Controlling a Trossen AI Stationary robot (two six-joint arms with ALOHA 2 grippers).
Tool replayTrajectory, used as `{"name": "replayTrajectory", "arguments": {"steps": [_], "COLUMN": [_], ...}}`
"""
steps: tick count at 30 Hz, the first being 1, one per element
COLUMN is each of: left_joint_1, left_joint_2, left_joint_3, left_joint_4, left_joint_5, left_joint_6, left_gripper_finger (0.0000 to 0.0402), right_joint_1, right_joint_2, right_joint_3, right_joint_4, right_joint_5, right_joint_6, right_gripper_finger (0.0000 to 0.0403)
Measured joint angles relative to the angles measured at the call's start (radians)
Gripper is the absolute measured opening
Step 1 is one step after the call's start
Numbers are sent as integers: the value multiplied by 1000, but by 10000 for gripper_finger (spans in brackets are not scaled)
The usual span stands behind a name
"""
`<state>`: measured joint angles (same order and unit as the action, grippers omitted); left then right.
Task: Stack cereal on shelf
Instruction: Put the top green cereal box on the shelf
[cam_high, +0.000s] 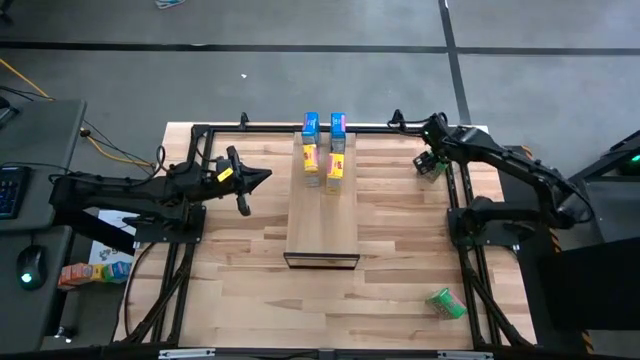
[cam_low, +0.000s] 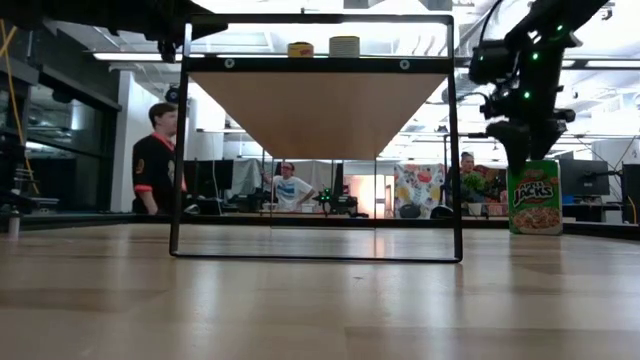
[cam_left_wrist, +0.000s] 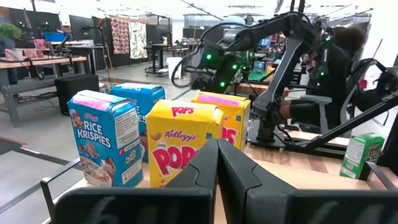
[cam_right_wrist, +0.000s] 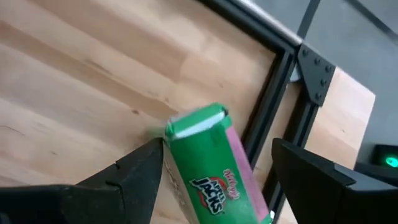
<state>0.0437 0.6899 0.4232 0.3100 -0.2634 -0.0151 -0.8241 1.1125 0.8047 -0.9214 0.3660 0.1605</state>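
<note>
- Nearest the high camera's bottom edge, one green miniature cereal box (cam_high: 446, 303) stands upright near the table's (cam_high: 240, 300) front right corner, well apart from everything else and not yet handled.
- Next comes the long pale wooden shelf board with a dark front edge (cam_high: 322, 222), raised on a black frame at the table's middle; its front half is bare.
- Level with the shelf's middle, over the table's left part, the left gripper (cam_high: 262, 177) waits in the air with its fingers pressed together and holding nothing.
- On the shelf's far end stand four boxes upright: two yellow Corn Pops cereal boxes (cam_high: 335, 167) side by side, and just behind them two blue Rice Krispies cereal boxes (cam_high: 310, 125). That part of the job looks done.
- At the table's far right corner, beside the black frame rail, the second green Apple Jacks cereal box (cam_right_wrist: 211, 165) stands on the table. The right gripper (cam_right_wrist: 214, 163) is down over it, one finger on each side, fingers spread apart with a gap showing on at least one side, so the box does not appear clamped.
- By my judgement four of six boxes are placed; both green ones remain, and the far right one looks like the step in hand.
</note>
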Motion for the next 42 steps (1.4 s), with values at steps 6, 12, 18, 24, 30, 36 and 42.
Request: {"name": "replayTrajectory", "arguments": {"steps": [6, 12, 18, 24, 30, 36, 42], "left_joint_1": [0, 0, 0, 0, 0, 0, 0], "left_joint_2": [0, 0, 0, 0, 0, 0, 0], "left_joint_3": [0, 0, 0, 0, 0, 0, 0], "left_joint_4": [0, 0, 1, 1, 1, 1, 1], "left_joint_5": [0, 0, 0, 0, 0, -1, 0], "left_joint_6": [0, 0, 8, 9, 12, 26, 27], "left_gripper_finger": [0, 0, 0, 0, 0, 0, 0], "right_joint_1": [-8, -8, -8, -7, -7, -5, 87], "right_joint_2": [83, 133, 145, 143, 143, 102, -2], "right_joint_3": [0, 0, 0, 0, 0, 65, 227], "right_joint_4": [-22, -23, -33, -60, -94, -193, -267], "right_joint_5": [0, -44, -85, -85, -95, -241, -557], "right_joint_6": [-12, -27, -36, -38, -38, -50, 47], "right_gripper_finger": [275, 275, 270, 225, 160, 119, 112]}}
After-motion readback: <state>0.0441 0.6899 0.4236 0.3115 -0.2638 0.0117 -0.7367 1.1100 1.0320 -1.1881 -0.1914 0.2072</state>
